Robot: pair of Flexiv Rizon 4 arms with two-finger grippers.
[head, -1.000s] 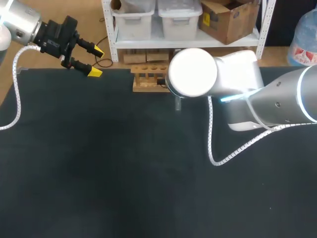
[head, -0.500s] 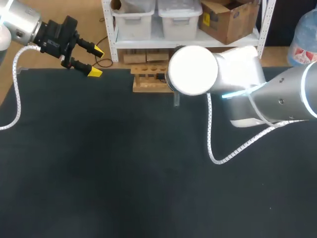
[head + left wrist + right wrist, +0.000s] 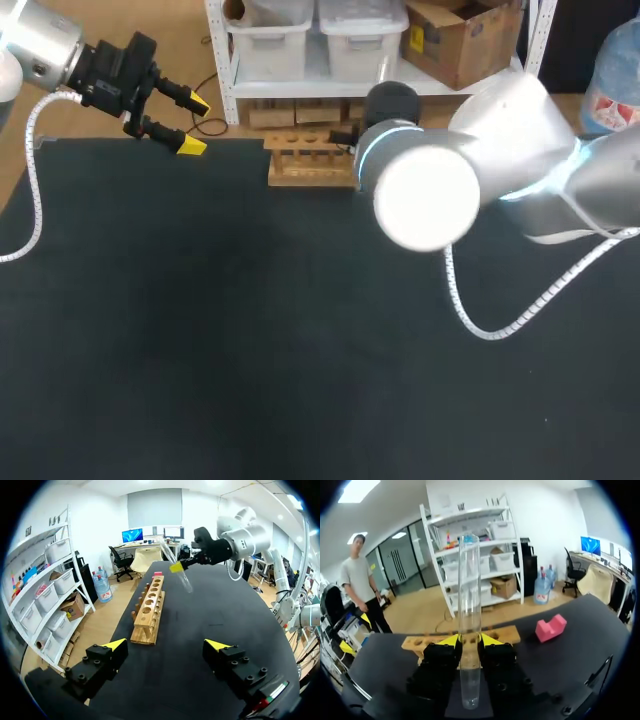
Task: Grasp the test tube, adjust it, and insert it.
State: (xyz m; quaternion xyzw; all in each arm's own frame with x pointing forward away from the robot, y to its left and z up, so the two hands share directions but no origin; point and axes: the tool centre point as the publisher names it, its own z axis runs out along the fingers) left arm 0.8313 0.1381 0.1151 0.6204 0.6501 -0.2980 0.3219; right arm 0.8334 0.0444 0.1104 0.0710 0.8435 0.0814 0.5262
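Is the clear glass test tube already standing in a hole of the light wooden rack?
No, the right hand holds the clear glass test tube tilted in the air, apart from the light wooden rack.

The right arm (image 3: 520,130) has risen and turned a little, lifting the test tube (image 3: 469,580) higher.

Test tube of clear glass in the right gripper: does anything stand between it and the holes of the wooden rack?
Nothing visible does. The clear glass test tube, held tilted by the right gripper, hangs near one end of the wooden rack; the pink block lies beyond that end, not between them.
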